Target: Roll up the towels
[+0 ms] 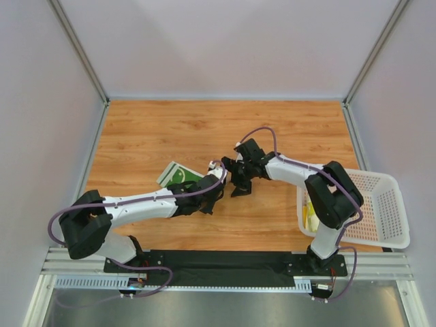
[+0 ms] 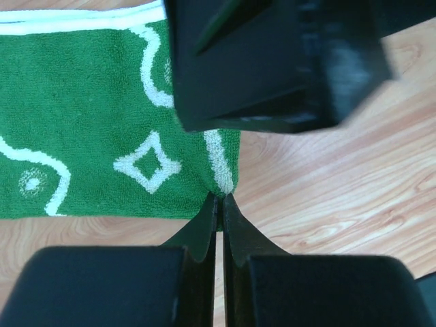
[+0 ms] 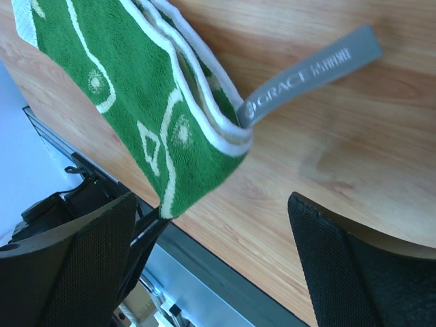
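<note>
One wooden table (image 1: 150,129) between pale walls (image 1: 225,41): left jaws pinch the green towel (image 1: 178,175), right jaws spread.

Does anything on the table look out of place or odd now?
Nothing is spilled or damaged. The green towel lies askew, at an angle to the edges of the table, with one corner pinched in the left gripper. A grey label sticks out from its folded edge.

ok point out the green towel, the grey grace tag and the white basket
green towel (image 2: 88,129): left wrist view, on its flat green middle
grey tag (image 3: 310,75): right wrist view, on the printed strip
white basket (image 1: 371,174): top external view, on its far rim
</note>
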You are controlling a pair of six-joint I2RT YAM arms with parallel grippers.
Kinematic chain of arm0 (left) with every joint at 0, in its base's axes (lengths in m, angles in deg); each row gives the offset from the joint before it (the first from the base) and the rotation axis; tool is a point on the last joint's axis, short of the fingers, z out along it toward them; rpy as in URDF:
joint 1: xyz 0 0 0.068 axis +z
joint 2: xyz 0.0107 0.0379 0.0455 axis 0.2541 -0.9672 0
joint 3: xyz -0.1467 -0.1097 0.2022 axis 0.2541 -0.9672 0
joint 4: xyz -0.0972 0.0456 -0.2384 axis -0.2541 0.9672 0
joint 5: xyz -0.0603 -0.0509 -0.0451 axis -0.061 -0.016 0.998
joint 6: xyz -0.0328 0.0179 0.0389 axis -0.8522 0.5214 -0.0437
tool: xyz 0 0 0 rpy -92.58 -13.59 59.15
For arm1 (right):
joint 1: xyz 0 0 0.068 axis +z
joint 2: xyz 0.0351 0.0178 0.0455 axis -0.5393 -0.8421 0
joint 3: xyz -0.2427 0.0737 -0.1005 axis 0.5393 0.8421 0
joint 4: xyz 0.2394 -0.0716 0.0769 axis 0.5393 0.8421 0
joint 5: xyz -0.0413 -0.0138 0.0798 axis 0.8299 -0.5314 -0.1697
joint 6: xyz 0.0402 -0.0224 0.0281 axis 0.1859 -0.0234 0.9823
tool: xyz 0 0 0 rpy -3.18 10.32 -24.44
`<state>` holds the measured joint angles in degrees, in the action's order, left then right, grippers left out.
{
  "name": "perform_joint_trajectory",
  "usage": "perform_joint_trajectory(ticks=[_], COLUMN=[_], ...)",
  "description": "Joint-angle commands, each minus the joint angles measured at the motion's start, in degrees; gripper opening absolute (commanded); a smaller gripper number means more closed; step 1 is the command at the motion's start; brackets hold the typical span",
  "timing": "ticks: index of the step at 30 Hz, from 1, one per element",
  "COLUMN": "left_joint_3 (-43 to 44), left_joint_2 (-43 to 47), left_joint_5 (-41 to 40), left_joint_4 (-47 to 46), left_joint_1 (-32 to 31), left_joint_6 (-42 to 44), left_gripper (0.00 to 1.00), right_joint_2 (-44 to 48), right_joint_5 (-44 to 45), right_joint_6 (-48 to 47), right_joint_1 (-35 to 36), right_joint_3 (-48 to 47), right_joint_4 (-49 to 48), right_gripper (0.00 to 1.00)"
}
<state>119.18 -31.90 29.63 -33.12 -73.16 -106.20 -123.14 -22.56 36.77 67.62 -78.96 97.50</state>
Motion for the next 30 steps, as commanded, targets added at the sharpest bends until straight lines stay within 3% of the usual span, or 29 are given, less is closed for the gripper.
perform_joint_trajectory(ticks=[1,5,8,15,20,24,30], left_joint_3=[-0.8,-1.6,-1.9,-2.4,-3.4,-4.0,-5.2], left_joint_2=[2.4,4.0,4.8,5.8,5.8,6.7,7.8], left_joint_5=[1.0,1.1,1.5,2.5,3.3,4.1,9.5], left_joint_4=[0.1,0.1,-0.1,-0.8,-1.7,-1.6,-1.6], left_joint_1=[-0.1,-0.1,-0.1,-0.1,-0.1,-0.1,-0.1], left_joint_6=[-1.4,-2.1,-2.5,-3.3,-3.4,-3.5,-3.5], left_gripper=[0.00,0.00,0.00,0.00,0.00,0.00,0.00], right_joint_2=[-2.9,-5.0,-5.6,-6.5,-7.3,-7.0,-3.5], right_joint_5=[-1.3,-0.6,0.5,2.4,4.2,7.3,13.3], right_joint_6=[2.7,2.8,2.7,2.3,1.4,-0.5,-3.1], right_joint_1=[0.7,1.2,1.3,1.3,1.2,1.2,1.3], right_joint_3=[-3.1,-4.1,-4.1,-4.4,-5.4,-6.9,-7.2], right_joint_4=[-4.2,-4.4,-4.4,-3.7,-2.0,1.6,7.3], right_gripper=[0.92,0.88,0.78,0.42,0.26,0.01,0.00])
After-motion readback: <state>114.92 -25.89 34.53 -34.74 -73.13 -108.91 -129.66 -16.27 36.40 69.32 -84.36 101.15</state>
